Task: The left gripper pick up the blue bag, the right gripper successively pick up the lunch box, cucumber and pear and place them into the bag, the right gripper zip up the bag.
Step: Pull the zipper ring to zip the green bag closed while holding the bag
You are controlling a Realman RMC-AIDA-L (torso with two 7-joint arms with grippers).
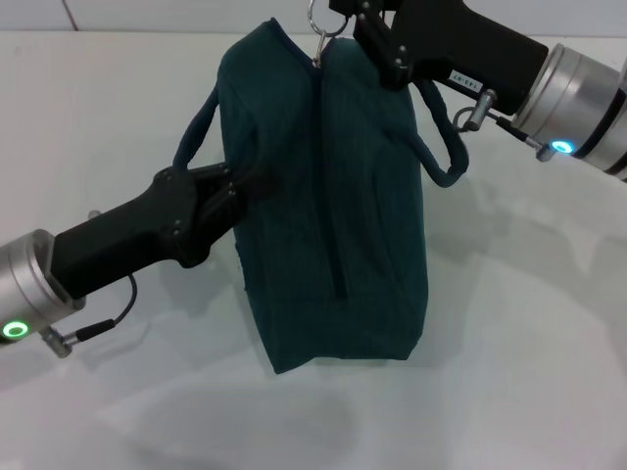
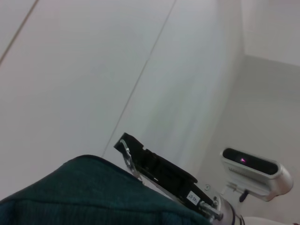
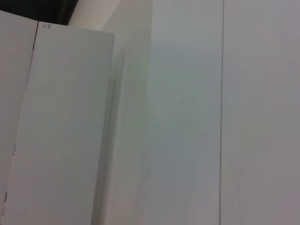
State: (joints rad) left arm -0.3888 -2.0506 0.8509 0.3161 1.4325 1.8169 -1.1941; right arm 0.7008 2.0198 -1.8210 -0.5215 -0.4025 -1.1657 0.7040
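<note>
So the blue bag (image 1: pixel 323 211) is sat upright in the middle of the head view on the white surface (image 1: pixel 529 372), and the zip line running down its top looks closed pretty much all the way. The lunch box, cucumber and pear aren't seen anywhere, so they're presumably already inside, but that can't be confirmed from here.

The left hand (image 1: pixel 233 191) is pressed into the bag's side at centre left of the frame, apparently clenched on the fabric just below the near handle loop, though the fingertips are buried in the cloth. The right hand (image 1: pixel 377 34) is parked at the top centre, right at the far end of the zip. The metal ring pull (image 1: pixel 323 29) is seen just beside it at the bag's top corner; whether the pull is actually pinched can't be told, since the fingers are cut off by the frame edge. In the left wrist view the same black hand and ring are seen poking over the bag's edge.

Handling-wise, soft floppy fabric is being dealt with here, so the bag would sag unless it's braced. With food inside it's probably got some weight. The ring pull is judged the sensible thing to grab for zipping: small, slippery metal, easily lost
</note>
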